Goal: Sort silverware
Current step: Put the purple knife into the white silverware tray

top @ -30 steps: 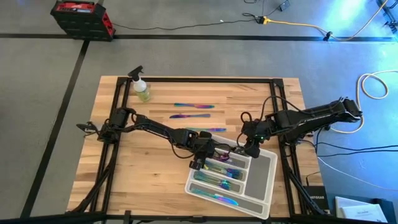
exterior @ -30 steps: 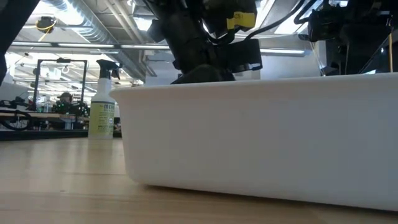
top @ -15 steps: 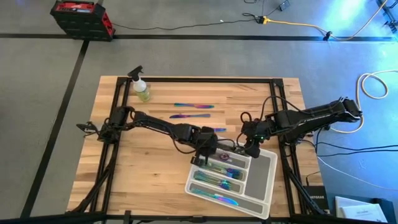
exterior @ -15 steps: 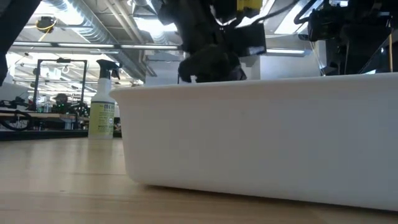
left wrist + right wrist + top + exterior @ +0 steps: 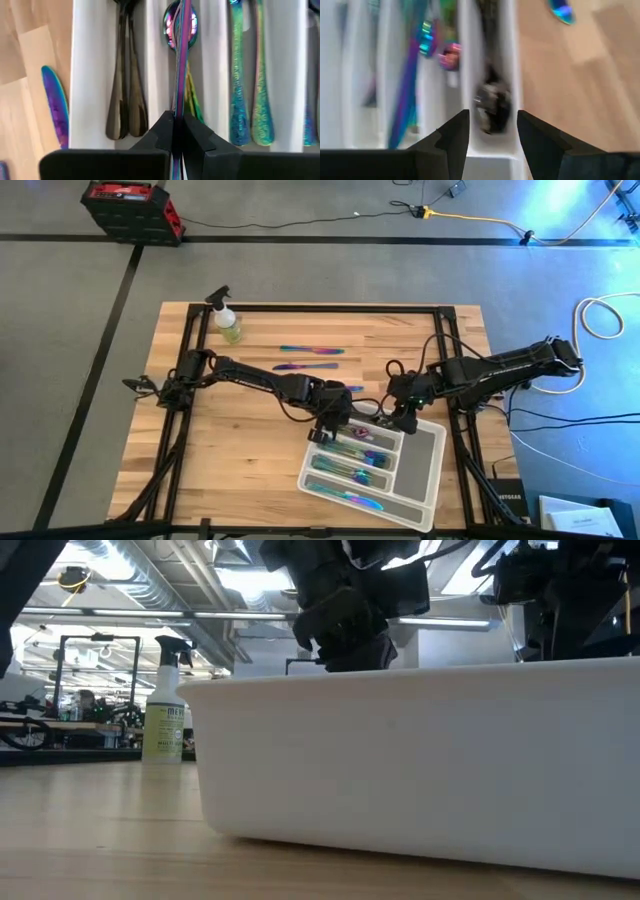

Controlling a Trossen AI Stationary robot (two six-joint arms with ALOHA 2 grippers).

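The silverware is iridescent forks, spoons and knives plus dark spoons (image 5: pixel 122 90). Most lie in the compartments of the white tray (image 5: pixel 420 480) at the near right. Three loose pieces (image 5: pixel 312 350) (image 5: pixel 298 366) (image 5: pixel 345 388) lie flat on the wood beyond it. My left gripper (image 5: pixel 335 423) hangs over the tray's far left corner, shut on a slim iridescent piece (image 5: pixel 181 60). My right gripper (image 5: pixel 400 416) stands open above the tray's far end, over the dark spoons (image 5: pixel 492 105), with nothing between its fingers. My left gripper pinches the slim iridescent piece between its two fingertips (image 5: pixel 165 131), seen edge-on at one end (image 5: pixel 177 114). The fingers slant down from the table's left and lie along the piece. It sticks out ahead of them over a spoon compartment; its far end runs out of the picture.
A yellow-green spray bottle (image 5: pixel 229 323) stands at the table's far left corner. The tray's tall white wall (image 5: pixel 420 750) fills the low view. The two grippers are close together over the tray's far end. Bare wood lies to the left of the tray.
My left gripper has risen from behind the tray's wall and shifted a little toward the table's far edge, its fingers shut on the slim piece. My right gripper has kept still.
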